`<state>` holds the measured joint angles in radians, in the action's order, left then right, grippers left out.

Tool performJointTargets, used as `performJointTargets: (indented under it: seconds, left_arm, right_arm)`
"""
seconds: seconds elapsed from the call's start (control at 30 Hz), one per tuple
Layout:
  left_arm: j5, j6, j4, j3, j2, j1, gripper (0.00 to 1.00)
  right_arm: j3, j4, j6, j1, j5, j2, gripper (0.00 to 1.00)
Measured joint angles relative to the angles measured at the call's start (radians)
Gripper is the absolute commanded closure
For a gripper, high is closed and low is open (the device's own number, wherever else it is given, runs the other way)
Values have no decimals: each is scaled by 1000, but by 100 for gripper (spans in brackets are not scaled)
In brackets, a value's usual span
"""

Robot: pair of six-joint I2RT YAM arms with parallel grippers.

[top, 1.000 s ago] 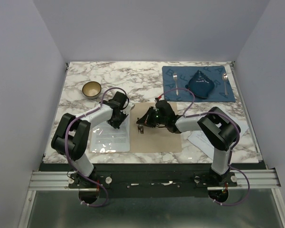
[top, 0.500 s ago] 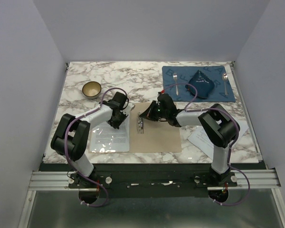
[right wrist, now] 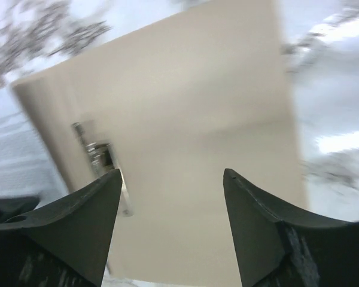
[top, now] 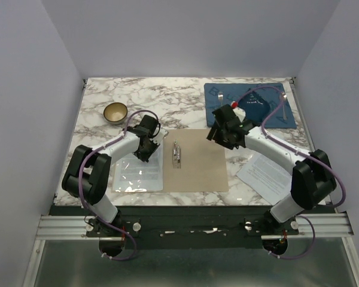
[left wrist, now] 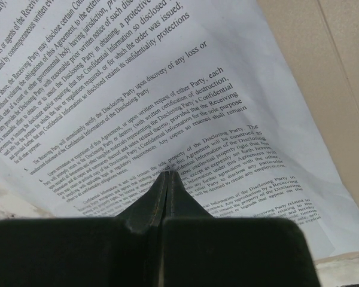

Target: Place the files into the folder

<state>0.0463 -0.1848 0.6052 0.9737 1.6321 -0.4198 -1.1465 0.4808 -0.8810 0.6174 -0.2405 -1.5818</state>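
left gripper closed on a sheet, right gripper open over the folder

the left gripper has its jaws pressed together with nothing between them, and its tip is down on a printed sheet. this sheet lies flat on the left leaf of the tan folder. the folder lies open in the middle of the table, with the metal clip near its middle. the right gripper holds nothing, jaws wide apart, and it hangs above the far right corner of the folder, near the blue placemat. a second sheet lies on the table right of the folder, apart from it. a bowl stands at the far left.
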Motion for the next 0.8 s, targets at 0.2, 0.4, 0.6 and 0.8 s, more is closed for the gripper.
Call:
performJointTargets:
  seconds: [0.2,0.4,0.6,0.8]
  left_arm:
    - [0,0,3,0,-16,1,100]
    - [-1,1,6,-1,-19,2,100]
    - [-1,1,8,-1,-19,2,100]
    - [-1,1,7,-2,-19,2,100]
  right_arm:
    - [0,372,-90,-130,-139,-96,43]
    - [123,512,-128,-132,-167,-113,43]
    - [130,515,-127,-132,-166,-108,46]
    - [149,484,-114,-132,-162,-98,67]
